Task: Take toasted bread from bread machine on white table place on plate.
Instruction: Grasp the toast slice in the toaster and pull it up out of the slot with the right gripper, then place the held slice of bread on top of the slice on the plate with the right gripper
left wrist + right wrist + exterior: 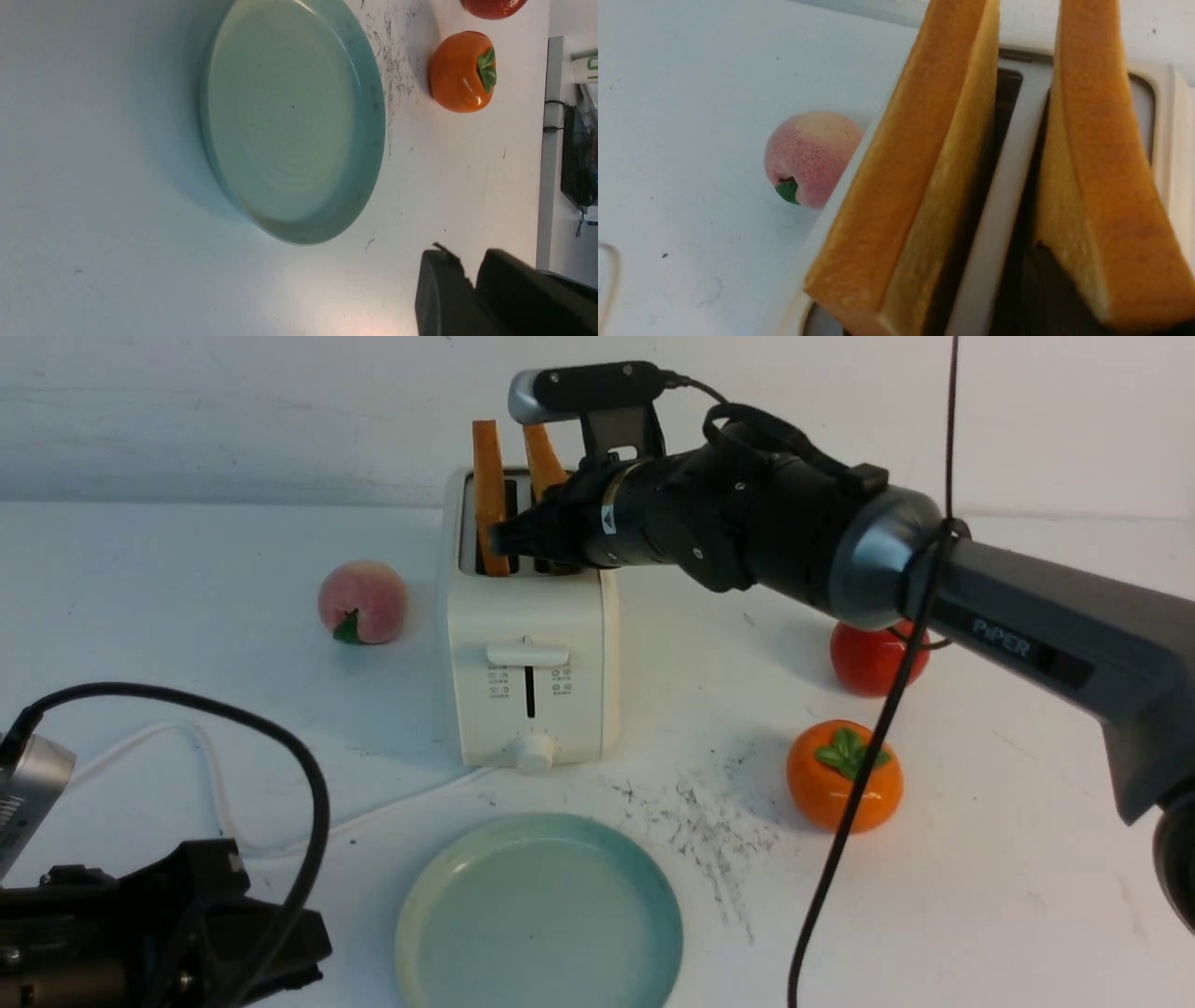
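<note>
The bread machine [532, 616] stands mid-table on the white table [980, 859], with two slices of toasted bread in its slots. The left slice [487, 485] is upright and the right slice [543, 462] leans. My right gripper [509, 537] is at the toaster top, its jaws astride the right slice [1101, 163]. One dark finger [1041, 289] presses that slice's face; the other is mostly hidden. The left slice [915, 163] is free. The plate [420, 896] lies bare in front of the toaster. My left gripper [299, 947] is part open and empty [467, 266] low beside the plate [369, 140].
A peach [362, 601] lies left of the toaster. A red apple [873, 658] and an orange persimmon [845, 775] lie to the right. The toaster's white cord [215, 775] runs left. A black cable [868, 756] hangs in front of the persimmon.
</note>
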`<state>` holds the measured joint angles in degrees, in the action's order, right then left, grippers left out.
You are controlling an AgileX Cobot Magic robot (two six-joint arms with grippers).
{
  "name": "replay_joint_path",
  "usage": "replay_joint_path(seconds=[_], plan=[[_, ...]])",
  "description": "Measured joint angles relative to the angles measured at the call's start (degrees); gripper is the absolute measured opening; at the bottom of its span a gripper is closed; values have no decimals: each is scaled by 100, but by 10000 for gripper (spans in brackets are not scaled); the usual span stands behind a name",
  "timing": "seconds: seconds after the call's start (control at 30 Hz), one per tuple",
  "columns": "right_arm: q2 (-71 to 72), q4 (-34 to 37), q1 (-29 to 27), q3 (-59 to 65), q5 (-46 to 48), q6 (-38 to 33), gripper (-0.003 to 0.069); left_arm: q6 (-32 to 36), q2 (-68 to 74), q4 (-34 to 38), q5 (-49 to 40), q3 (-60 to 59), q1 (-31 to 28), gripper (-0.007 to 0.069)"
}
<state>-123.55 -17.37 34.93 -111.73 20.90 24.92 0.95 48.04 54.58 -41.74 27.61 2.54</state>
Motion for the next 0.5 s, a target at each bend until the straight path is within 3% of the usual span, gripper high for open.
replay_joint_path(seconds=[0.3, 0.5], plan=[[1086, -371, 0, 40, 206, 7, 97, 0, 0, -72, -30, 0, 0, 125], [2233, -1042, 0, 40, 1574, -38, 97, 0, 0, -274, -75, 0, 0, 129]])
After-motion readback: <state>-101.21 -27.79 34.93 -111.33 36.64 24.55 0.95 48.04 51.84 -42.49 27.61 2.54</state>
